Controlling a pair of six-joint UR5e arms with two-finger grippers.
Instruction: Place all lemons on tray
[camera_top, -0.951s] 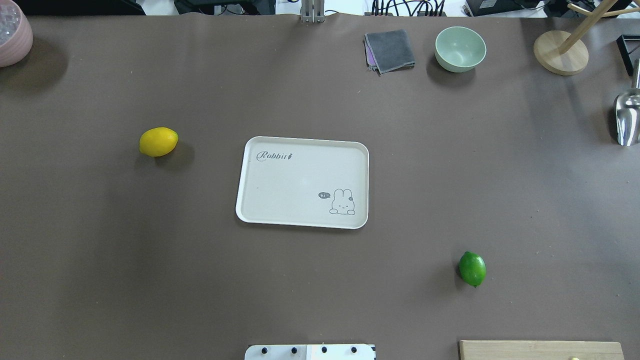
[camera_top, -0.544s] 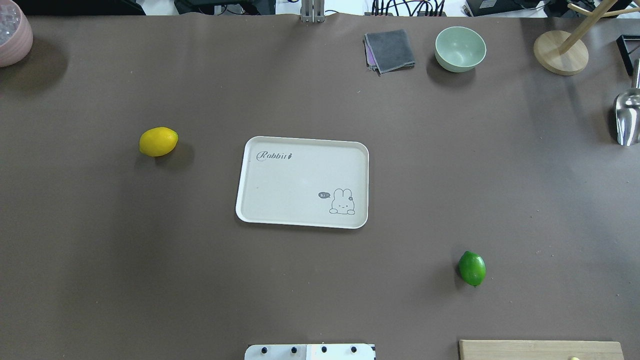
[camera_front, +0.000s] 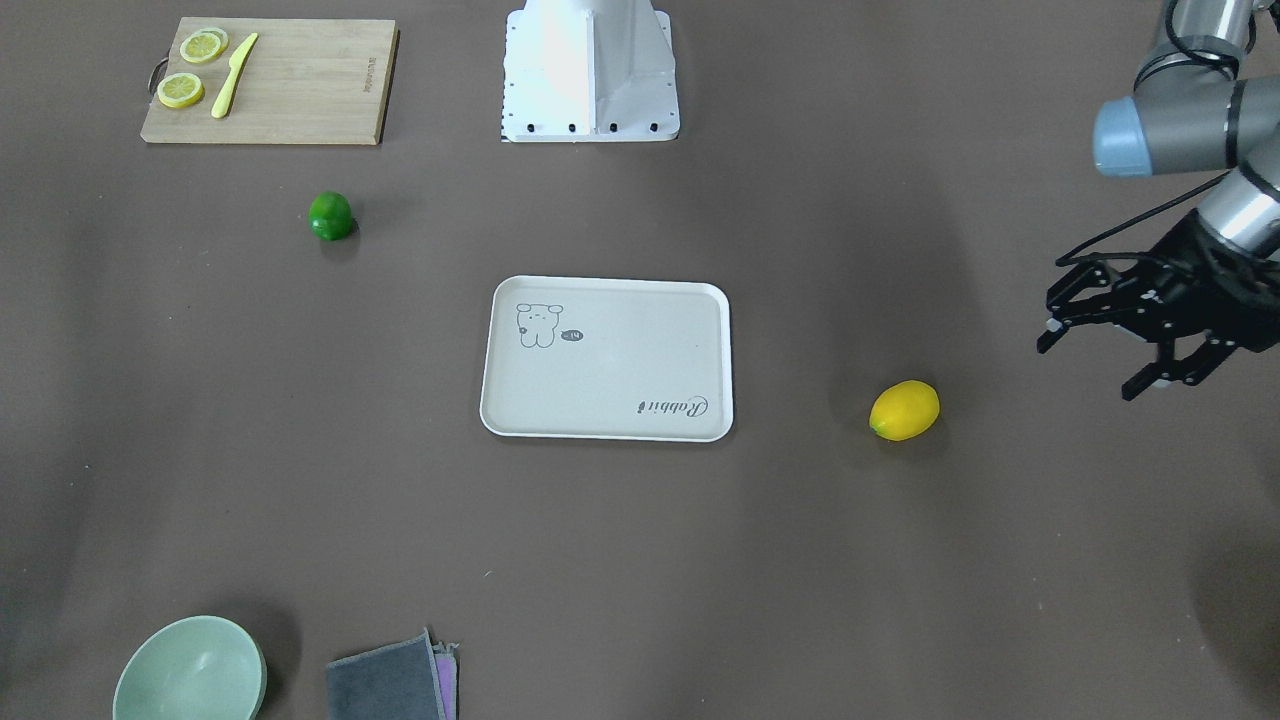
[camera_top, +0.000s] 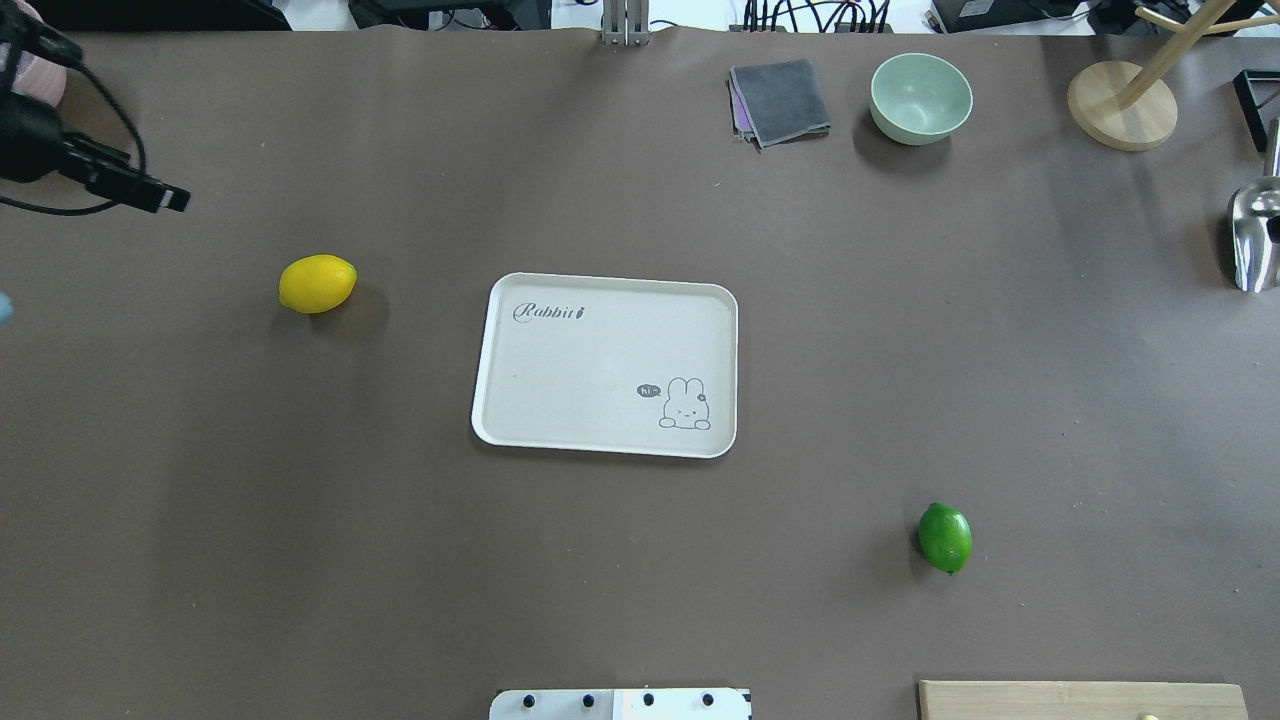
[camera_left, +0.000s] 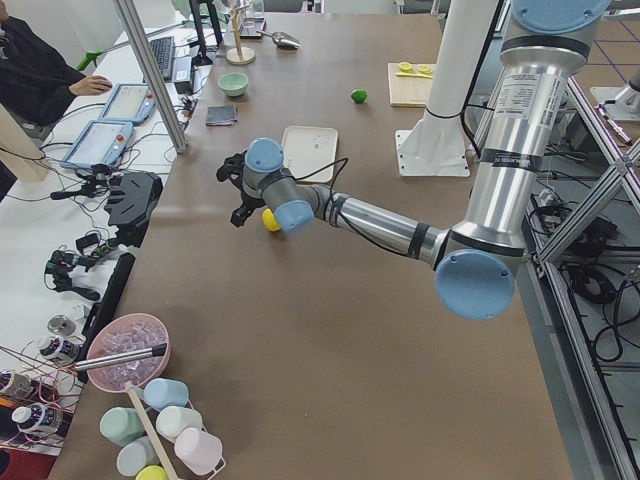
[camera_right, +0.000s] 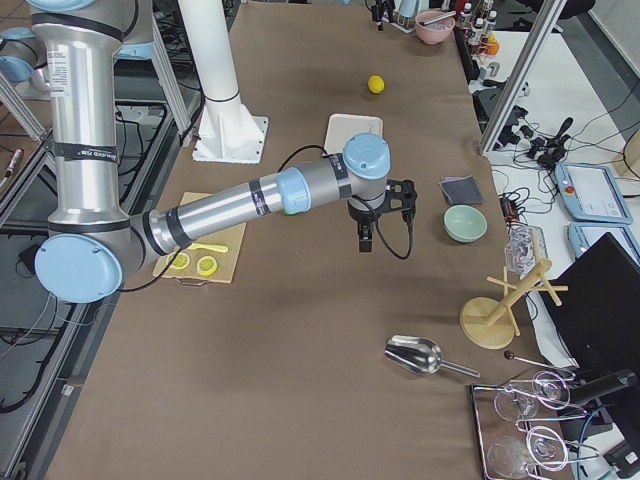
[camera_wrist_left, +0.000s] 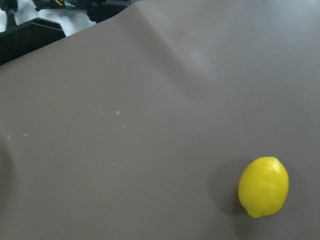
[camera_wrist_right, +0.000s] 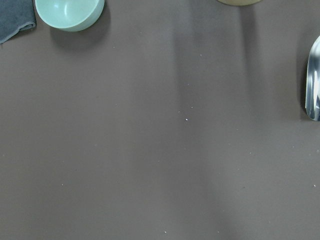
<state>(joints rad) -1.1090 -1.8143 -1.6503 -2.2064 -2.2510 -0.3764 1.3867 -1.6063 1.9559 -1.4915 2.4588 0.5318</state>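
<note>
Yellow lemon (camera_top: 317, 284): lies on its side on the table (camera_top: 640, 600), off the tray's left end and well apart from it; the left wrist view shows it low and to the right.
Green lemon (camera_top: 945, 537): on the table off the tray's right end, nearer the robot, well apart from the tray, between it and the board (camera_front: 290, 80).
Tray (camera_top: 590, 370): flat at the table's middle; both lemons lie off it.
Left pincer (camera_front: 1088, 368): released, fingers spread, above the table beyond the yellow lemon toward the table's left end, near the fruit but not touching it.
Right pincer (camera_right: 380, 215): shows only in the right side view, above the table near the bowl (camera_right: 465, 222) and the cloth (camera_right: 460, 187); it is released.
Board: by the robot's base on its right, bearing two lemon slices (camera_front: 182, 90) and a yellow knife (camera_front: 232, 75).
Scoop (camera_top: 1255, 240): metal, at the table's right edge.
</note>
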